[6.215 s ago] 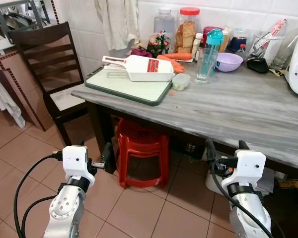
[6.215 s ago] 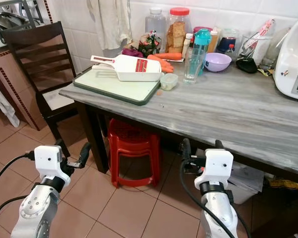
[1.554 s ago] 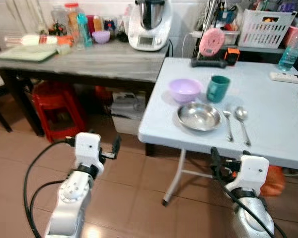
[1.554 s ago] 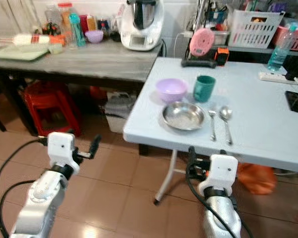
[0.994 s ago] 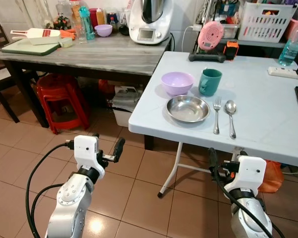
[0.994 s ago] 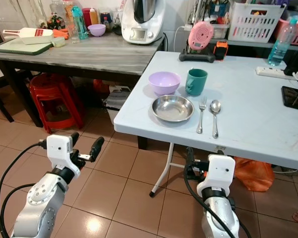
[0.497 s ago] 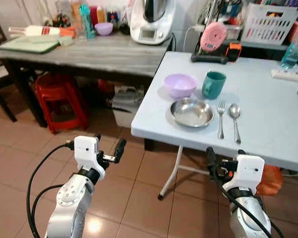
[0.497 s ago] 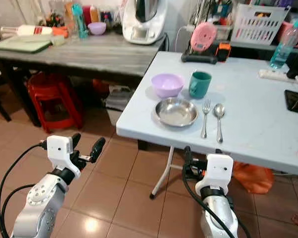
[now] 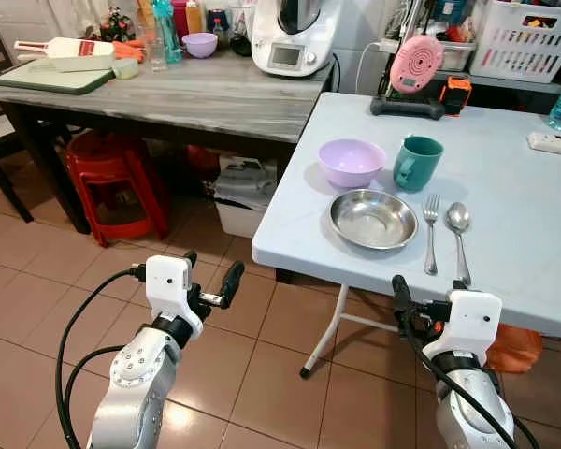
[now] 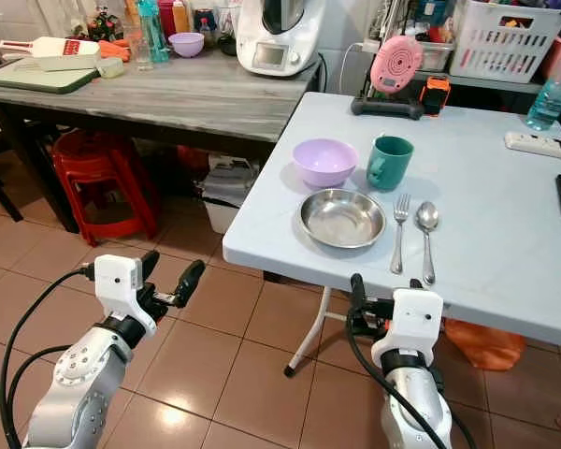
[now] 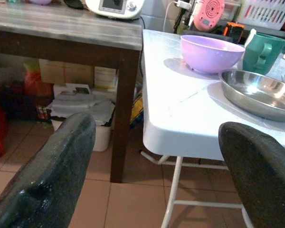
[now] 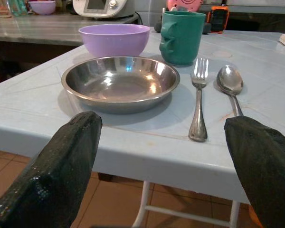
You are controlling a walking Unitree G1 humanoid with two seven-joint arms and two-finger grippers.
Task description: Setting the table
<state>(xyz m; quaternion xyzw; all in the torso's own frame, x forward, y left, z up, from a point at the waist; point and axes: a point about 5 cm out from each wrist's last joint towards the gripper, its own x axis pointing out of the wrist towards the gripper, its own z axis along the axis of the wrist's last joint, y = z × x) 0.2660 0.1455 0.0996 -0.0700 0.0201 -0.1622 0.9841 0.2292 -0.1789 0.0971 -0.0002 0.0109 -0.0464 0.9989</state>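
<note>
Since the frame half a second back, the whole view has slid a little as the camera moves, while the light blue bench (image 9: pixel 505 187) at the right of the frame carries the same setting. Largest to smallest there: the steel plate (image 9: pixel 374 219) near its front edge, the lilac bowl (image 9: pixel 352 162) and green mug (image 9: pixel 418 163) just behind, then fork (image 9: pixel 429 234) and spoon (image 9: pixel 459 238) side by side to its right. Both arms hang low over the tiled floor (image 9: pixel 37 290), the left pincer (image 9: pixel 210 281) and right pincer (image 12: pixel 161 161) each spread wide and gripping nothing.

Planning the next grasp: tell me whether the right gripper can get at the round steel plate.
Probably yes: the right gripper, open, sits at the white table's near edge facing the round steel plate, nothing between.
</note>
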